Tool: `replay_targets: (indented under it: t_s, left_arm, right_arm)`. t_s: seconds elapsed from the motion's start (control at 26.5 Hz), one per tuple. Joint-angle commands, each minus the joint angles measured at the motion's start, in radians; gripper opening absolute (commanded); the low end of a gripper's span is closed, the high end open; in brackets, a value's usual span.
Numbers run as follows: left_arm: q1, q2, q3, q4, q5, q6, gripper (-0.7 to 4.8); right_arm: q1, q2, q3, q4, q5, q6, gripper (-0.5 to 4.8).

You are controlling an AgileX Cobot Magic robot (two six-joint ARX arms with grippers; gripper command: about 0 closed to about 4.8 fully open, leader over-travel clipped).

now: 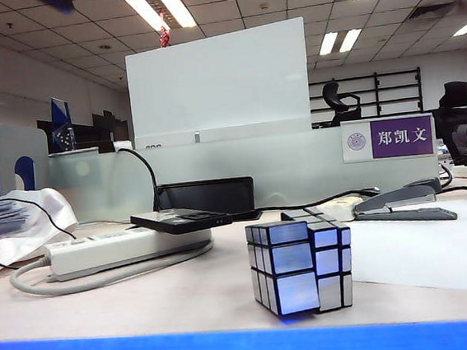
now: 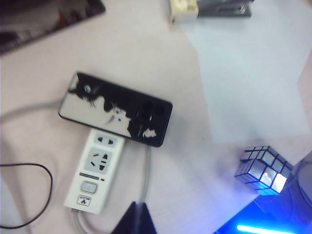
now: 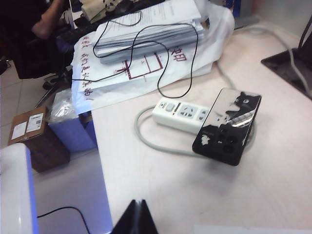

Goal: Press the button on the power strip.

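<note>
Surface: pale pinkish-beige table point(image 1: 188, 299) with a blue-lit near edge; a lighter sheet or mat point(image 2: 248, 73) covers its right part.
Room: open office — ceiling light panels, a white board point(image 1: 218, 81) standing behind the table, a frosted partition with a purple name sign point(image 1: 389, 138), office chairs further back on the right.
Power strip point(image 1: 117, 251): off-white bar on the left of the table, lying flat, long axis running left–right in the exterior view. Its free end points left, towards the stack of papers; the other end is hidden under the black device.
Button point(image 2: 88, 186): small grey rounded switch near the free end of the strip, beside the sockets, uncovered.
Cable point(image 1: 103, 276): thick pale grey, leaves the free end and loops round the near side of the strip.
Black device point(image 2: 116, 109): flat, glossy, rests across the right end of the strip, covering that part.
Cube point(image 1: 300, 264): mirrored puzzle cube, near the front edge, centre-right, well apart from the strip.
Stapler point(image 1: 402, 203): grey, far right.
Papers point(image 3: 146, 34): stack on a white bag at the far left, a thin black wire point(image 3: 173, 63) lying over it.
Left gripper point(image 2: 136, 220): above the table, just beside the free end of the strip — only a dark tip shows; closed.
Right gripper point(image 3: 136, 218): above the table, well apart from the strip; only a dark tip shows, closed.
</note>
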Motion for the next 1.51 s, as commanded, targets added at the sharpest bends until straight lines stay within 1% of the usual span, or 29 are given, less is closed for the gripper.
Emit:
replay_targets:
  t_s: [0.04,0.15,0.26,0.49,0.53,0.68,0.83,0.94,1.05,1.17,1.21,1.28,1.32,1.39,1.51]
  left_arm:
    - [-0.002,-0.077,-0.037,0.019,0.006,0.022,-0.05]
    - [-0.002,-0.169,-0.097,0.042,-0.019,0.035,-0.05]
    - [-0.002,-0.28,-0.191,0.105,-0.034,0.034,-0.05]
    - [-0.002,-0.582,-0.486,0.329,-0.043,0.024,-0.05]
    - [-0.002,-0.629,-0.53,0.354,-0.059,0.014,-0.05]
    - [-0.002,-0.832,-0.717,0.435,-0.187,-0.015,-0.05]
    - [-0.002,-1.004,-0.873,0.483,-0.254,-0.043,-0.05]
    - [-0.002,-1.124,-0.981,0.516,-0.315,-0.085,-0.05]
    - [-0.002,-1.214,-1.072,0.546,-0.33,-0.125,-0.05]
    - [-0.002,-1.283,-1.119,0.608,-0.359,-0.129,-0.05]
    - [-0.002,-1.297,-1.12,0.612,-0.359,-0.16,-0.05]
    - [-0.002,-1.323,-1.12,0.625,-0.379,-0.293,-0.05]
    - [-0.002,-1.333,-1.12,0.624,-0.401,-0.327,-0.05]
    - [-0.002,-1.349,-1.121,0.615,-0.427,-0.332,-0.05]
    - [-0.002,-1.353,-1.128,0.596,-0.441,-0.333,-0.05]
  right_arm:
    - [-0.002,-0.012,0.006,0.048,-0.01,0.012,0.0]
    - [-0.015,-0.026,0.007,0.085,-0.013,0.045,0.0]
    - [-0.027,-0.04,0.006,0.131,-0.012,0.071,0.0]
    - [-0.081,-0.064,0.005,0.229,-0.012,0.138,0.0]
    - [-0.09,-0.068,0.005,0.233,-0.011,0.143,0.0]
    - [-0.132,-0.071,0.004,0.233,-0.01,0.16,0.0]
    - [-0.163,-0.072,-0.003,0.235,-0.013,0.167,0.0]
    - [-0.166,-0.079,-0.018,0.269,-0.013,0.204,0.0]
    - [-0.166,-0.093,-0.034,0.306,-0.013,0.244,0.0]
    - [-0.163,-0.123,-0.054,0.347,-0.013,0.292,0.0]
    - [-0.163,-0.144,-0.066,0.367,-0.012,0.306,0.0]
    - [-0.165,-0.188,-0.092,0.406,-0.003,0.33,0.0]
    - [-0.166,-0.209,-0.102,0.415,0.013,0.335,0.0]
    - [-0.166,-0.259,-0.119,0.411,0.071,0.335,0.0]
    - [-0.165,-0.33,-0.149,0.41,0.097,0.336,0.0]
